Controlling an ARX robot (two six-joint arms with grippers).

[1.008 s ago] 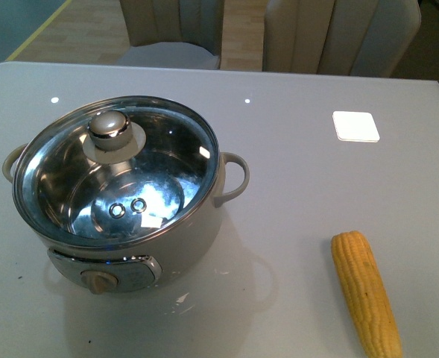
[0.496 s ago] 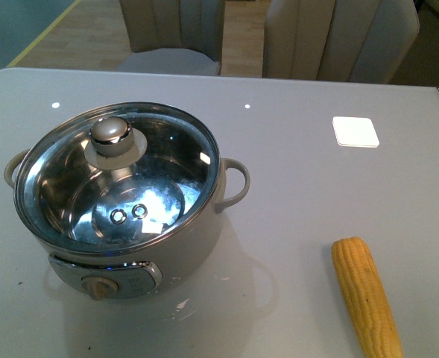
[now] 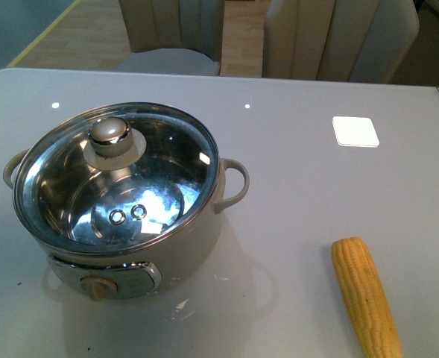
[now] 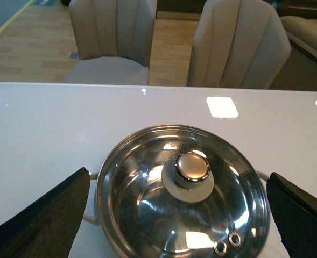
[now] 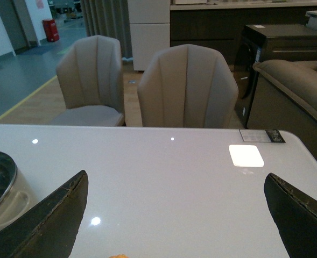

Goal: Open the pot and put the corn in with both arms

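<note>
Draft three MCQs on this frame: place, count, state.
1. Where is the corn relative to the pot? A) inside it B) on the table, to its right C) on the floor
2. How many chairs stand behind the table? A) one B) two C) four
3. The pot's glass lid is: A) seated on the pot B) flat on the table C) lifted clear
1B: it lies on the tabletop, apart from the pot. 2B: two backrests show past the far edge. 3A: its rim rests on the pot's rim.
</note>
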